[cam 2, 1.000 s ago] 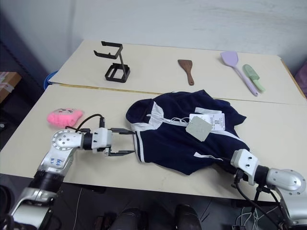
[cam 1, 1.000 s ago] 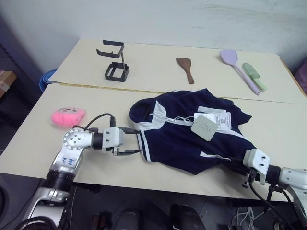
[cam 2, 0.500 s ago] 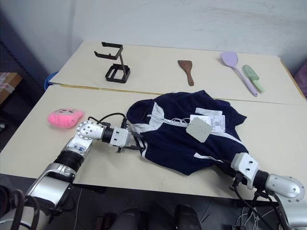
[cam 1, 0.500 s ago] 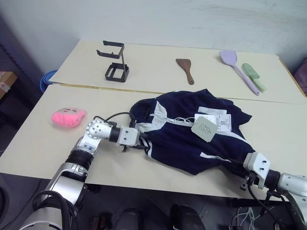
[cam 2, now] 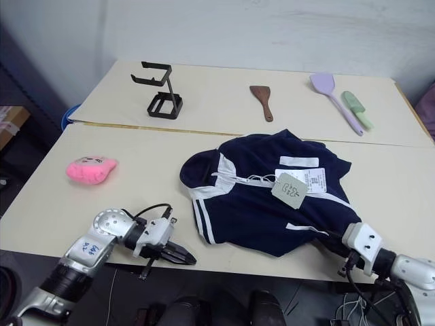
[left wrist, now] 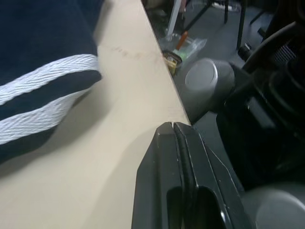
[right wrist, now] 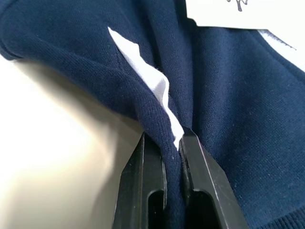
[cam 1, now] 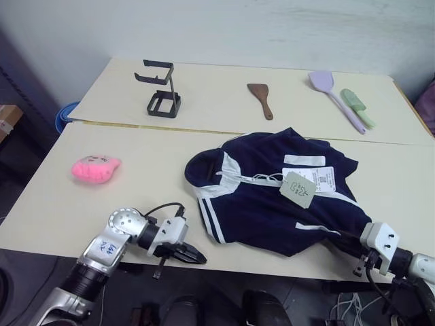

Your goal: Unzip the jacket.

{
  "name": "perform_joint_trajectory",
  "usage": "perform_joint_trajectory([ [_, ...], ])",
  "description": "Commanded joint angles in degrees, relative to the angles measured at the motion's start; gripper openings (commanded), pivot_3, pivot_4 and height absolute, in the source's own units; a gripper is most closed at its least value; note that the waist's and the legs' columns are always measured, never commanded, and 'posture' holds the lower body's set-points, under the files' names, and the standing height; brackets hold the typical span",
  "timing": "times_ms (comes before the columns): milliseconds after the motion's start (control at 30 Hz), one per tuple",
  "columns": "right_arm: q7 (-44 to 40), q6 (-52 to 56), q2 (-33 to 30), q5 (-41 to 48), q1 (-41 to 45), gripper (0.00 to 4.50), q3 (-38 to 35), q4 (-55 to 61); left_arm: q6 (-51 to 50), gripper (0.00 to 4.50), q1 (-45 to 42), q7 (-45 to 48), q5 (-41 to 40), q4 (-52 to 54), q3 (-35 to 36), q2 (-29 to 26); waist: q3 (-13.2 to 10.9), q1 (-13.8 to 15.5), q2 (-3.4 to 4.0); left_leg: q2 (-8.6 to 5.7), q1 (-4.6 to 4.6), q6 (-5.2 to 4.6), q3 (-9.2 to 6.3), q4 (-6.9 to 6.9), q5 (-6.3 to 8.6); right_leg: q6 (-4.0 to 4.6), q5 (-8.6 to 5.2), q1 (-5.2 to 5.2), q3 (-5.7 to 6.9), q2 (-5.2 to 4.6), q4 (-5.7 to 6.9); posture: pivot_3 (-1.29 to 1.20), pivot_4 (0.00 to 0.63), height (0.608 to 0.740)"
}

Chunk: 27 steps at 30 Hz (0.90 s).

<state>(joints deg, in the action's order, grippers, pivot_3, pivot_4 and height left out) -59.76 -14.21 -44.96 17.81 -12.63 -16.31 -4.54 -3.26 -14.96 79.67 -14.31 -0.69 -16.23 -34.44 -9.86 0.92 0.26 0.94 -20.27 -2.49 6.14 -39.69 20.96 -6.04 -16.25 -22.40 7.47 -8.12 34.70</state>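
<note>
While the right hand [right wrist: 171, 143] pinches the jacket [cam 1: 272, 197] hem taut, the left hand [cam 1: 194, 257], pressed together empty beside the jacket, should regrasp the zipper pull.

Your left gripper [cam 1: 194, 257] has left the jacket's [cam 1: 272, 197] striped edge, closed empty, and dropped back to the table's [cam 1: 81, 204] near edge.

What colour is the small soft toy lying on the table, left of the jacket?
The small soft plush toy is pink; the left eye view shows it best.

Two beige tables [cam 1: 204, 88] pushed together, pale wall [cam 1: 272, 27]
</note>
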Motion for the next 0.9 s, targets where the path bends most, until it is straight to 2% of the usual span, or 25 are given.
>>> perform_joint_trajectory([
  [33,-2.22,3.59,-1.87,4.54,-0.15,0.00,-3.91,-1.35,1.93,0.02,0.52,-3.74,0.63,1.61,1.51,0.65,-0.01,0.30,0.01,0.00,-0.01,0.00,0.01,-0.03,0.00,0.00,0.00,0.00,0.01,-0.01,0.00,0.00,0.150,0.740],
  [100,-3.10,2.41,-1.49,5.63,0.15,0.67,-4.97,-2.09,0.18,0.00,0.51,-5.20,-0.68,1.76,2.82,0.64,-0.02,0.40,0.02,0.00,-0.01,0.00,-0.02,-0.02,0.00,0.01,0.00,-0.02,0.03,-0.03,0.00,0.00,0.150,0.740],
  [200,-4.37,0.27,-1.97,5.09,-1.40,1.63,-6.30,-1.71,-6.04,0.64,0.71,-6.30,-5.79,4.37,6.95,-0.81,-0.03,0.35,0.04,0.01,-0.04,0.00,-0.02,-0.02,0.00,0.01,0.00,-0.02,0.06,-0.03,0.00,0.00,0.150,0.740],
  [333,-6.12,4.66,-2.69,8.81,-8.58,2.99,-11.20,6.26,-13.44,1.82,1.00,-6.20,-11.70,7.90,12.24,-4.36,-0.10,0.41,0.16,0.01,-0.07,0.01,-0.08,0.01,0.00,0.01,-0.01,-0.05,0.09,-0.05,0.01,0.00,0.150,0.740],
  [433,-9.33,15.37,-4.48,18.02,-17.36,3.93,-17.58,17.53,-15.13,2.68,0.07,-6.14,-13.78,8.44,15.08,-6.11,-0.18,0.49,0.30,0.00,-0.08,0.01,-0.09,0.02,0.00,0.01,0.00,-0.01,0.11,-0.06,-0.05,0.00,0.150,0.740],
  [500,-8.14,23.24,-6.14,23.42,-20.01,4.50,-21.67,23.76,-13.76,3.33,-2.03,-7.15,-13.58,7.06,15.96,-5.14,-0.24,0.51,0.31,0.00,-0.08,0.01,-0.10,0.02,0.00,0.01,0.00,-0.01,0.09,-0.09,-0.06,0.00,0.150,0.740],
  [533,-6.37,26.52,-7.20,25.48,-19.32,4.50,-22.86,26.03,-11.58,3.76,-4.14,-8.51,-12.48,5.16,15.85,-3.42,-0.28,0.51,0.21,0.00,-0.06,0.01,-0.13,0.01,0.01,0.01,0.00,0.03,0.10,-0.09,-0.08,0.00,0.150,0.740],
  [600,-2.96,29.67,-8.77,26.11,-14.84,4.50,-22.30,27.40,-8.52,4.29,-7.81,-10.17,-10.09,1.65,14.62,-0.45,-0.32,0.50,0.11,-0.01,-0.07,0.00,-0.13,0.00,0.02,-0.06,0.04,0.05,0.09,-0.13,-0.16,0.00,0.150,0.740],
  [667,-0.30,31.46,-10.03,24.47,-9.18,4.50,-19.78,26.60,-5.56,4.29,-10.54,-10.59,-7.60,-1.49,12.90,1.70,-0.30,0.39,0.02,-0.04,-0.07,0.00,-0.12,-0.01,0.01,-0.12,0.07,0.04,0.08,-0.16,-0.18,0.00,0.150,0.740],
  [800,4.97,33.00,-11.47,15.43,13.39,4.50,-5.80,15.61,-0.95,4.40,-17.32,-10.85,-4.52,-9.23,9.45,7.69,-0.34,0.28,0.01,-0.03,-0.15,0.08,0.00,0.02,-0.02,-0.09,0.05,-0.14,0.11,0.05,-0.07,0.00,0.150,0.740],
  [900,1.56,30.59,-10.78,8.54,27.53,4.50,3.72,4.20,4.12,4.40,-22.01,-11.73,-1.19,-16.26,7.54,11.55,-0.38,0.40,-0.01,-0.06,-0.32,0.04,0.14,0.00,-0.08,-0.10,0.06,-0.30,0.33,0.51,0.11,0.00,0.150,0.740],
])
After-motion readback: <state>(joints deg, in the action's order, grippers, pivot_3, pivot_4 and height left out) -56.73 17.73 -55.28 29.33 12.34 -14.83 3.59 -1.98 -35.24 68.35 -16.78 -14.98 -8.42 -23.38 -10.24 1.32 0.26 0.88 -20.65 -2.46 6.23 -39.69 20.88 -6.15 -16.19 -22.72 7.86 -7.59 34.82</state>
